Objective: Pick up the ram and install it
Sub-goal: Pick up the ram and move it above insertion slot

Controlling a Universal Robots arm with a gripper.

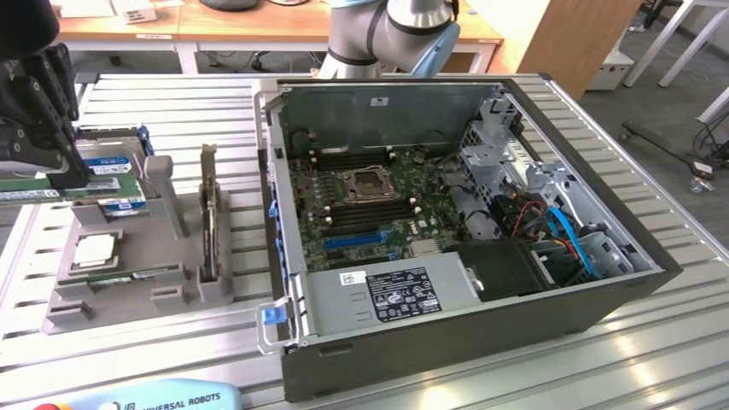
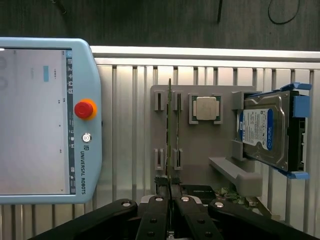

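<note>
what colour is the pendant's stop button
The stop button is red, ringed yellow; best in the wrist view.

The gripper (image 1: 71, 178) clamps the ram (image 1: 23, 195) to the exterior view's left of the open computer case (image 1: 456, 337), the grey holder (image 1: 137, 299) beside that case

1. Parts holder (image 1: 125, 301) sat on the table (image 1: 638, 342); all positions below are referenced to the holder.
2. Processor (image 1: 94, 249) lay flat on the holder, near its middle.
3. Hard drive (image 2: 262, 132) was propped on the holder's far end, behind the processor in the exterior view.
4. Expansion card (image 1: 208, 226) stood on edge along the holder's side at the exterior view's right.
5. Computer case (image 1: 456, 337) sat near the holder, on the exterior view's right of it.
6. Teach pendant (image 1: 160, 397) lay on the table in front of the holder.
7. Gripper (image 1: 71, 178) hung over the holder's far end with the ram (image 1: 29, 188) pinched between its fingers, above the holder.
</note>
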